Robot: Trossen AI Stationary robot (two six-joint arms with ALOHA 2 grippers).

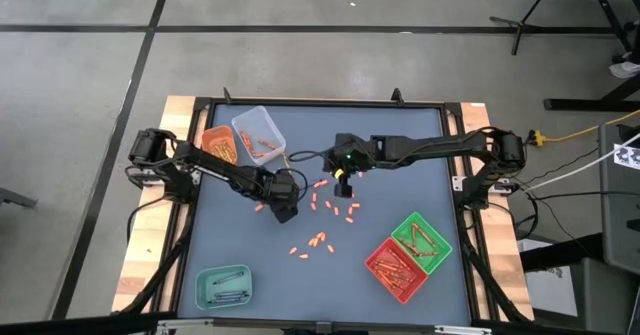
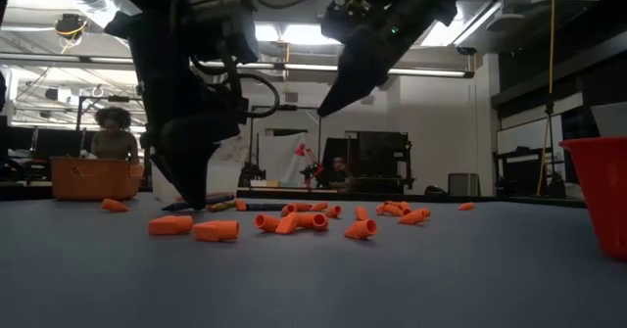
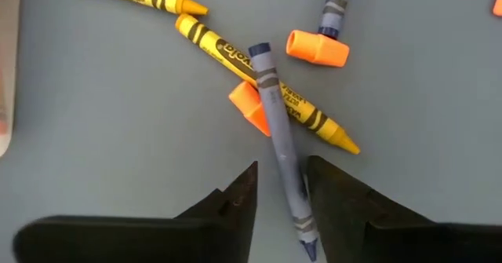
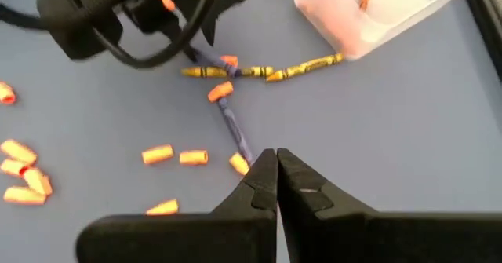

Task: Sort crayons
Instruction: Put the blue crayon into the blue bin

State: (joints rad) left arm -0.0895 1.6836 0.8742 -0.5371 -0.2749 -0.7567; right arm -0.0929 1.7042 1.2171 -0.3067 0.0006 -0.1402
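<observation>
Left end effector (image 3: 280, 186) is down at the tabletop (image 1: 240, 240), its two dark fingers straddling a blue crayon (image 3: 281, 141). The fingers stand parted on either side of the stick, one about touching it; a firm grip is not evident, so this reads as the closing stage of a pick. The blue crayon lies across a yellow crayon (image 3: 267, 82) and an orange stub (image 3: 249, 106), which explains the approach at the crayon's free lower end, where nothing sits beneath it.

Right end effector (image 4: 276, 169) hangs above the tabletop near the centre, fingers pressed together and holding nothing (evidently waiting its turn). Its view shows a second blue crayon (image 4: 234, 129) just ahead of it and a row of yellow crayons (image 4: 263, 71) beside the clear tray (image 4: 376, 16).

Loose orange pieces (image 1: 335, 208) remain scattered mid-table. The teal tray (image 1: 222, 287), green tray (image 1: 421, 240) and red tray (image 1: 397, 269) sit along the near edge, each with contents already. Judgement: sorting is well short of complete.
</observation>
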